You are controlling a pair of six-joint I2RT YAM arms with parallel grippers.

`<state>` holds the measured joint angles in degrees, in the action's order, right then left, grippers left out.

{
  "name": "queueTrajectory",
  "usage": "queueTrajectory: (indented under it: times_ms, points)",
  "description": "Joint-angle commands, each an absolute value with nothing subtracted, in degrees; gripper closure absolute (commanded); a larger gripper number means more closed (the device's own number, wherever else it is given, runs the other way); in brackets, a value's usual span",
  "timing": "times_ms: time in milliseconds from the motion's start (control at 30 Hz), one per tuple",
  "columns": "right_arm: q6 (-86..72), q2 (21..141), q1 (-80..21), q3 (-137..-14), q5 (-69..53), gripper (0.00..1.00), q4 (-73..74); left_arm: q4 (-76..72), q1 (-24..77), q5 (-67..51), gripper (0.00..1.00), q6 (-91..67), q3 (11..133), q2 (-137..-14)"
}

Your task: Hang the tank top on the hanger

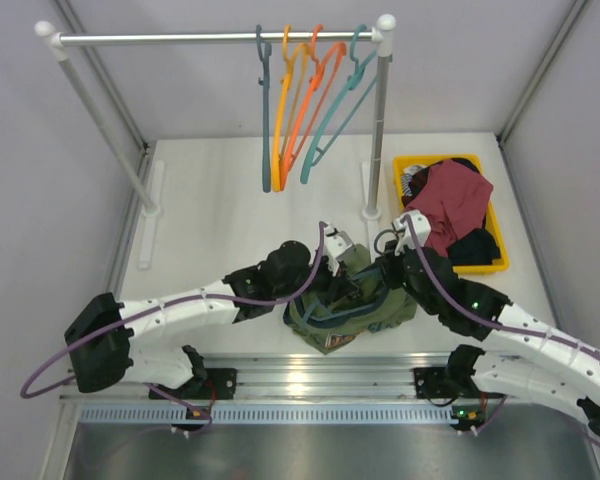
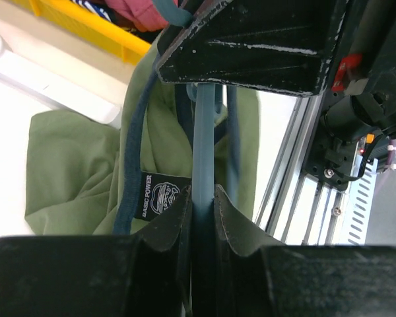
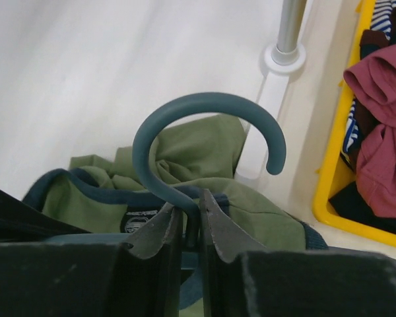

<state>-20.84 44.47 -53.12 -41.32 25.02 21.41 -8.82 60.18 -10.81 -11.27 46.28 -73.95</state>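
Observation:
The olive-green tank top (image 1: pixel 355 315) lies bunched on the table's near middle, between both arms. The slate-teal hanger (image 1: pixel 330 308) is partly inside it. In the left wrist view my left gripper (image 2: pixel 202 198) is shut on the hanger's bar (image 2: pixel 203 145), with the tank top (image 2: pixel 72 158) and its black label (image 2: pixel 160 196) behind. In the right wrist view my right gripper (image 3: pixel 188 208) is shut on the neck of the hanger's hook (image 3: pixel 204 105), just above the tank top (image 3: pixel 185 148). Seen from above, the left gripper (image 1: pixel 338 280) and right gripper (image 1: pixel 368 285) nearly touch.
A clothes rack (image 1: pixel 220 38) stands at the back with orange hangers (image 1: pixel 302 90), a lighter green-teal hanger (image 1: pixel 342 100) and a dark teal one (image 1: pixel 265 110). Its right post (image 1: pixel 378 130) stands beside a yellow bin (image 1: pixel 500 262) holding a maroon garment (image 1: pixel 458 200).

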Motion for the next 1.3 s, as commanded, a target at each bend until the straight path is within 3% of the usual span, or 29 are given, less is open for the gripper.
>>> queueTrajectory:
  times_ms: [0, 67, 333, 400, 433, 600, 1000, 1267]
  points:
    - [-21.71, 45.18, -56.34, -40.96, 31.81, 0.91, 15.21, -12.13, 60.56, -11.61, 1.0, -12.13, 49.22, -74.18]
    - [-21.62, 44.65, -56.51, -40.34, 33.39, 1.0, 14.94, -11.52, 60.47, -10.29, 0.96, -13.01, 49.04, -73.48]
    - [-19.6, 42.71, -57.13, -38.58, 34.98, 1.0, 13.62, -10.02, 60.56, -4.49, 0.76, -16.34, 48.42, -71.81]
    - [-19.34, 42.71, -57.83, -38.41, 35.94, 1.0, 13.62, -8.62, 60.56, -3.0, 0.68, -16.87, 49.13, -71.98]
    - [-19.34, 42.71, -58.18, -38.41, 36.12, 1.0, 13.62, -8.18, 60.47, -1.42, 0.6, -17.48, 49.3, -71.81]
    - [-18.46, 42.36, -58.62, -37.79, 37.27, 1.0, 13.71, -6.42, 60.47, 3.25, 0.54, -19.33, 49.31, -70.4]
    - [-14.68, 39.29, -58.97, -36.12, 36.48, 1.0, 14.85, 2.37, 60.47, 16.6, 0.54, -28.37, 44.74, -59.95]
    - [-14.15, 39.2, -59.59, -36.56, 34.98, 1.0, 15.73, 18.34, 60.47, 31.11, 0.53, -39.89, 44.9, -53.87]
